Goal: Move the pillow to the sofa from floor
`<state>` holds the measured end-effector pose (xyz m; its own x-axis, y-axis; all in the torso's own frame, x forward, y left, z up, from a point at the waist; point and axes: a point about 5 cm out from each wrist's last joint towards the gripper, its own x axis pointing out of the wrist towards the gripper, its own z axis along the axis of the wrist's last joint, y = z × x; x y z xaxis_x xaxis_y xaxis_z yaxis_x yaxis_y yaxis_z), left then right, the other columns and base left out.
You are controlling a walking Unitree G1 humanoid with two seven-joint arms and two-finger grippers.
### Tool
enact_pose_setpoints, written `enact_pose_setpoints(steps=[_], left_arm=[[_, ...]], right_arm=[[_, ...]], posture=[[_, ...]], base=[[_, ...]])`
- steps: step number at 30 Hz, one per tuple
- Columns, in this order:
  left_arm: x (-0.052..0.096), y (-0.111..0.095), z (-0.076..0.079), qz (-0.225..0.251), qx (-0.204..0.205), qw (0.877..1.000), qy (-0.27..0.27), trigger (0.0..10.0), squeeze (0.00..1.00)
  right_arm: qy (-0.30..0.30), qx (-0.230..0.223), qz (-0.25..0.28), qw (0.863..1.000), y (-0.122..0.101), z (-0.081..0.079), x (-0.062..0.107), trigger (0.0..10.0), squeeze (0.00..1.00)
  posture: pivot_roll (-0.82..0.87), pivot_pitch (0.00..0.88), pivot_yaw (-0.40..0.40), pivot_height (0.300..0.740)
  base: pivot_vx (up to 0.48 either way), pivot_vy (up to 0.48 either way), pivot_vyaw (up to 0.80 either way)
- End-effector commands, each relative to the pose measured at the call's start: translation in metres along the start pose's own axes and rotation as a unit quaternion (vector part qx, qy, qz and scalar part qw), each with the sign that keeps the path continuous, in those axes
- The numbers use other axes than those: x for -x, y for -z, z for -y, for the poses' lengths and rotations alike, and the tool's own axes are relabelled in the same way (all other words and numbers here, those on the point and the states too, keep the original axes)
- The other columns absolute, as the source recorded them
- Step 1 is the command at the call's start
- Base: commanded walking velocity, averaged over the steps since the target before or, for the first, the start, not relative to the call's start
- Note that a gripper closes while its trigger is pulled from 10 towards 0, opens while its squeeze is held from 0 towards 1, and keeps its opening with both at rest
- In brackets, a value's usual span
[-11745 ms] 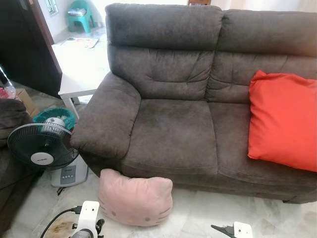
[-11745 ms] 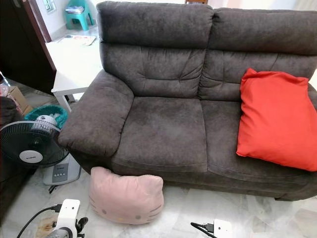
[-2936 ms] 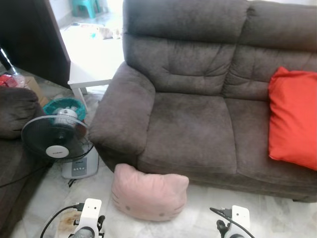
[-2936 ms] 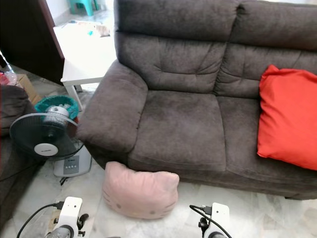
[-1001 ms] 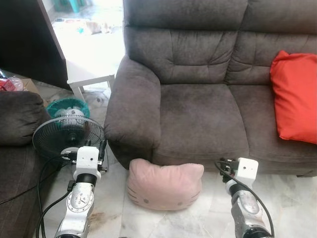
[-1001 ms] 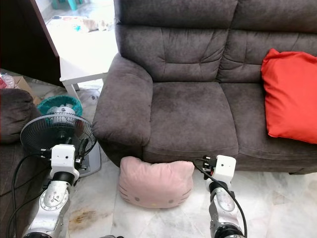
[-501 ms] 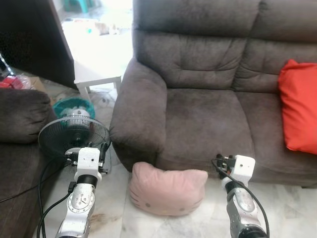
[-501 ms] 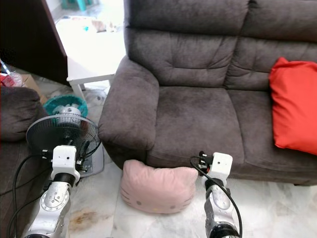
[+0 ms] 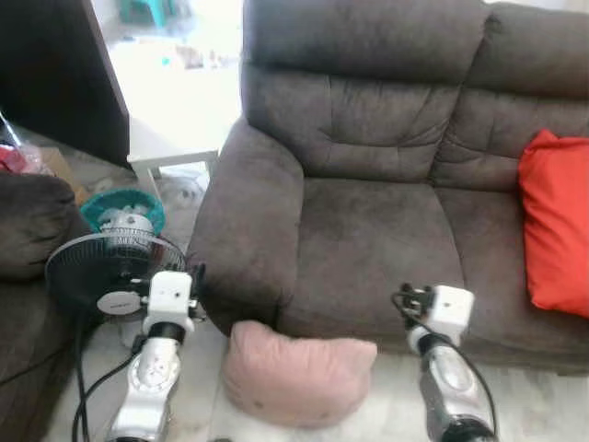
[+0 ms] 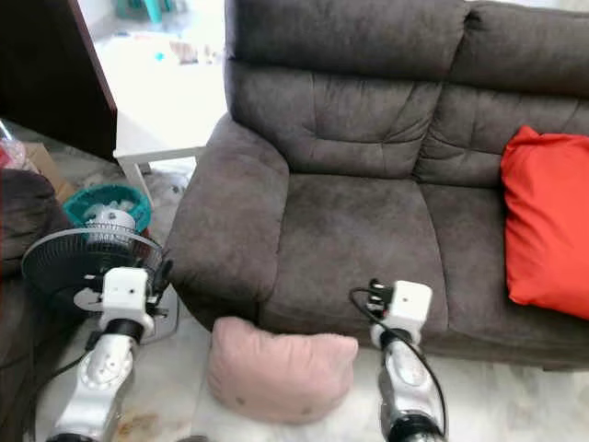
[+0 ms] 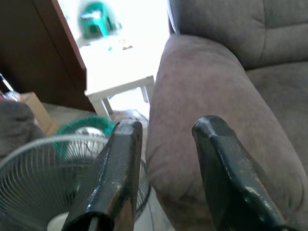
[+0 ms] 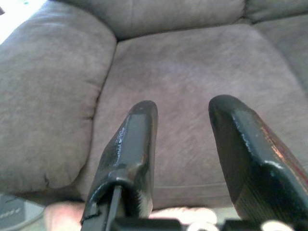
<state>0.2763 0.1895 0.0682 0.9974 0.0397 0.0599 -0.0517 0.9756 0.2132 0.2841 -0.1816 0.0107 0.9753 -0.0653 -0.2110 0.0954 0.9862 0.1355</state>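
I had both arms raised either side of the pink pillow [image 9: 296, 382] on the floor [image 10: 515, 405], left tool [image 11: 166, 168] and right tool [image 12: 185, 159] spread apart to flank it.

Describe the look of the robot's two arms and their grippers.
Both arms are silver, jointed metal tubes, each topped by a white boxy wrist block with black cables looping from it. The left gripper and right gripper each have two long, glossy black fingers with rounded tips, slightly scuffed.

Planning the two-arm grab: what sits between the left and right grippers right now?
The pink pillow lies on the floor between the left gripper and right gripper, against the sofa front; the eye views show it.
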Motion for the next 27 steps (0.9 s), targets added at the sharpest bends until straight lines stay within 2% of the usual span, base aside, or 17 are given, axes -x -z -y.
enact_pose_setpoints(steps=[1, 27], left_arm=[[0.0023, 0.0032, 0.0058, -0.011, 0.005, 1.000, 0.009, 10.0, 0.00], [0.0011, -0.0015, 0.0052, -0.004, 0.009, 1.000, 0.004, 10.0, 0.00]], right_arm=[[0.019, 0.003, -0.019, 1.000, 0.0073, 0.0136, 0.0055, 10.0, 0.00], [0.012, 0.005, -0.045, 0.999, 0.0150, 0.0163, 0.0073, 10.0, 0.00]], posture=[[0.13, 0.083, -0.064, 0.740], [0.14, 0.082, -0.066, 0.740]], base=[[0.000, 0.000, 0.00], [0.000, 0.000, 0.00]])
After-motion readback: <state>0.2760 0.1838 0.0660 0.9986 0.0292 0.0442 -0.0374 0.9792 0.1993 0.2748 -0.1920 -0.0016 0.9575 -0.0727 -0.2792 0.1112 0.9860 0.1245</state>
